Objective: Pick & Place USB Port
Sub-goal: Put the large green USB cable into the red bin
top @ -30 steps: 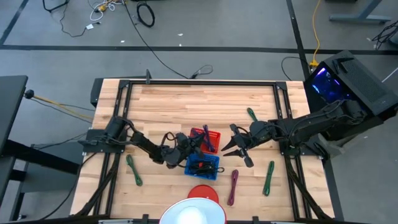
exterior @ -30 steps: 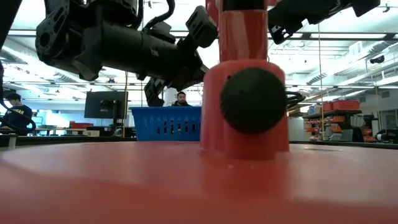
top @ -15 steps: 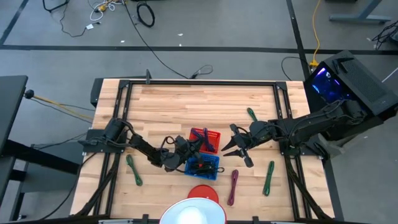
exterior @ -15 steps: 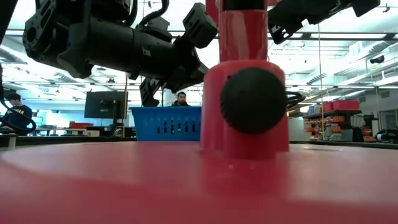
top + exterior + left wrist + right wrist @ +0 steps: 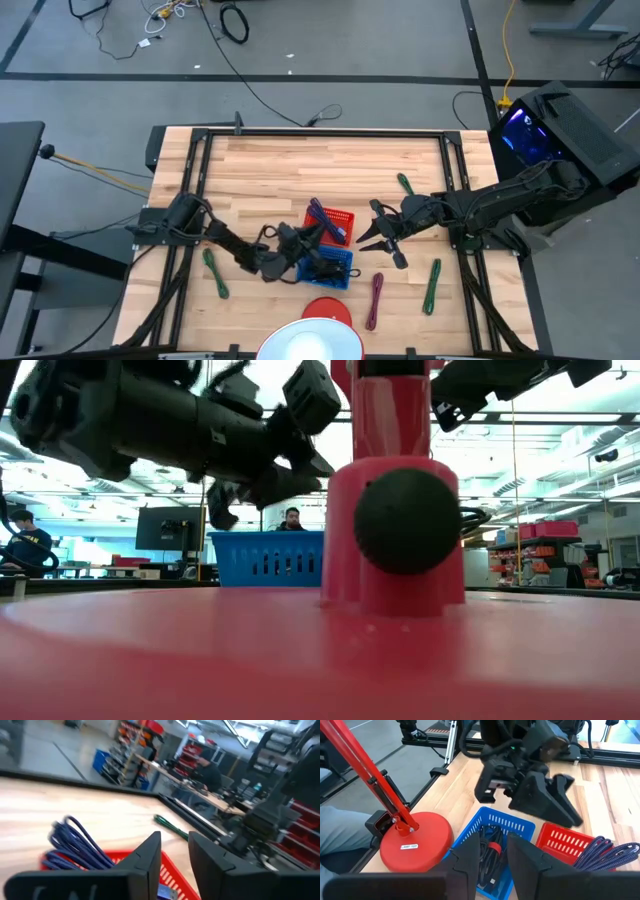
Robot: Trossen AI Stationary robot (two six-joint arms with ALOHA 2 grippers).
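Observation:
A coiled purple USB cable (image 5: 322, 214) lies in the red basket (image 5: 342, 230) at mid-table, and one end sticks out over the basket's far left corner. My left gripper (image 5: 311, 239) hovers open just left of that basket; the cable (image 5: 75, 845) lies beyond its fingertips. The blue basket (image 5: 330, 267), on the near side of the red one, holds black cables (image 5: 490, 855). My right gripper (image 5: 379, 244) hangs open to the right of both baskets with nothing between its fingers.
Loose green cables lie at near left (image 5: 215, 273), far right (image 5: 405, 185) and near right (image 5: 432, 285), and a magenta cable (image 5: 375, 300) lies near the front. A red lamp base (image 5: 325, 310) stands at the near edge. Black rails (image 5: 190, 200) border the table.
My left gripper has opened and let go of the purple cable. It has barely moved and is still right beside the baskets. The cable now lies in the red basket, shifted toward its far left corner.

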